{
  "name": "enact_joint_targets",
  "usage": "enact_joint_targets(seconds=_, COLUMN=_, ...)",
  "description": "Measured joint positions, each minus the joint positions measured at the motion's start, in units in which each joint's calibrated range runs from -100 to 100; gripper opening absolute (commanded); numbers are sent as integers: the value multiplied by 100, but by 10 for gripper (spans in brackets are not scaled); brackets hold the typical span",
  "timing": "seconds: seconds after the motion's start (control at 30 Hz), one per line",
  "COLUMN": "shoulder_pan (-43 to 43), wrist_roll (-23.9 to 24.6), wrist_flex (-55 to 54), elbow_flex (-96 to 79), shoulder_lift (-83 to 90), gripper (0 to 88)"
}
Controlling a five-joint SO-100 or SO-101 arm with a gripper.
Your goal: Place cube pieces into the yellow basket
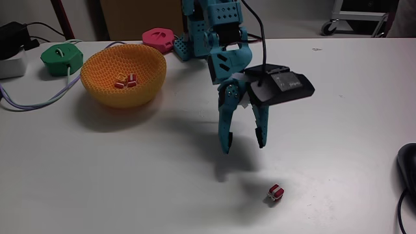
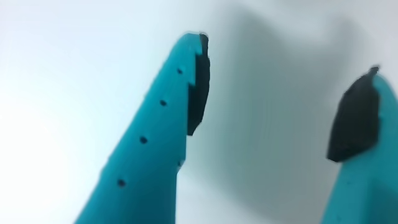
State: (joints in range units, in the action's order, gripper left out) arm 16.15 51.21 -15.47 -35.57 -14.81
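The yellow basket [image 1: 123, 78] stands on the white table at the upper left of the fixed view, with two red, white-banded cube pieces [image 1: 125, 80] lying inside it. Another red cube piece [image 1: 275, 193] lies alone on the table toward the front right. My teal gripper [image 1: 244, 147] hangs open above the table, up and to the left of that lone cube, with nothing between its fingers. The wrist view shows the two teal fingers [image 2: 155, 137] with black pads spread apart over bare white table.
A green round device [image 1: 62, 57] with a pale cable sits left of the basket. A pink round device [image 1: 158, 35] lies behind it beside the arm's base [image 1: 195, 39]. A black object [image 1: 408, 170] pokes in at the right edge.
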Motion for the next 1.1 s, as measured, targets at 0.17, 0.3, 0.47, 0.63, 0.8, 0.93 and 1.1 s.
enact_joint_targets(seconds=0.17, shoulder_pan=406, wrist_roll=147, wrist_flex=-355, elbow_flex=995, shoulder_lift=-1279, gripper=343)
enact_joint_targets(seconds=0.3, shoulder_pan=493, wrist_roll=161, wrist_flex=-355, elbow_flex=1862, shoulder_lift=-2036, gripper=342)
enact_joint_targets(seconds=0.47, shoulder_pan=474, wrist_roll=117, wrist_flex=-410, elbow_flex=2906, shoulder_lift=-2814, gripper=329)
enact_joint_targets(seconds=0.63, shoulder_pan=397, wrist_roll=44, wrist_flex=-532, elbow_flex=3773, shoulder_lift=-3453, gripper=295)
enact_joint_targets(seconds=0.8, shoulder_pan=280, wrist_roll=20, wrist_flex=-666, elbow_flex=4335, shoulder_lift=-3935, gripper=104)
enact_joint_targets(seconds=0.93, shoulder_pan=106, wrist_roll=-78, wrist_flex=-677, elbow_flex=4394, shoulder_lift=-3984, gripper=0)
enact_joint_targets(seconds=1.1, shoulder_pan=39, wrist_roll=-513, wrist_flex=-222, elbow_flex=3833, shoulder_lift=-3433, gripper=0)
